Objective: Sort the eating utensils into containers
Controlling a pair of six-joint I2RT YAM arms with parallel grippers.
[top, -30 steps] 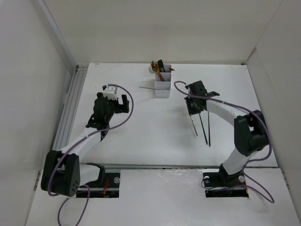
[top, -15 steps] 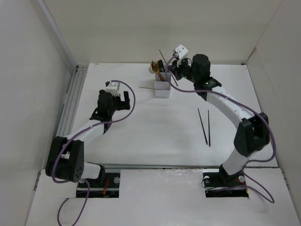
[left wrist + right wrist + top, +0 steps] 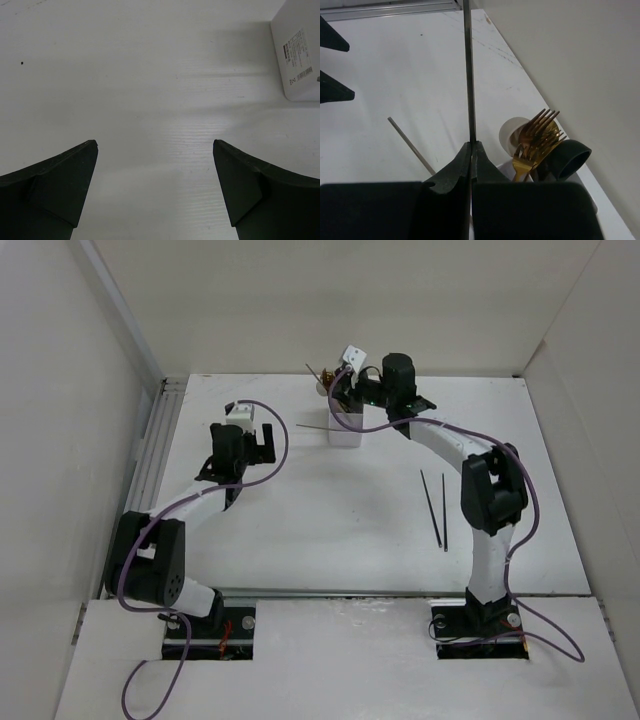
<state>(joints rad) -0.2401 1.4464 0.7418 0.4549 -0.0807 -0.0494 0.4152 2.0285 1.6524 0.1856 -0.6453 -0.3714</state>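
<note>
Right gripper [image 3: 471, 146] pinched on chopstick [image 3: 468, 75]; left gripper [image 3: 154, 147] wide open, empty. Risk: chopstick pivots in pinch, snags forks [image 3: 540, 127], tips organiser [image 3: 345, 435].

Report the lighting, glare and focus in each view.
Top external: even, soft light, only faint shadows on the table. Left wrist: a pale glare band on the table ahead of the open left gripper. Right wrist: right gripper nearly black; its chopstick and the forks look sharp.
</note>
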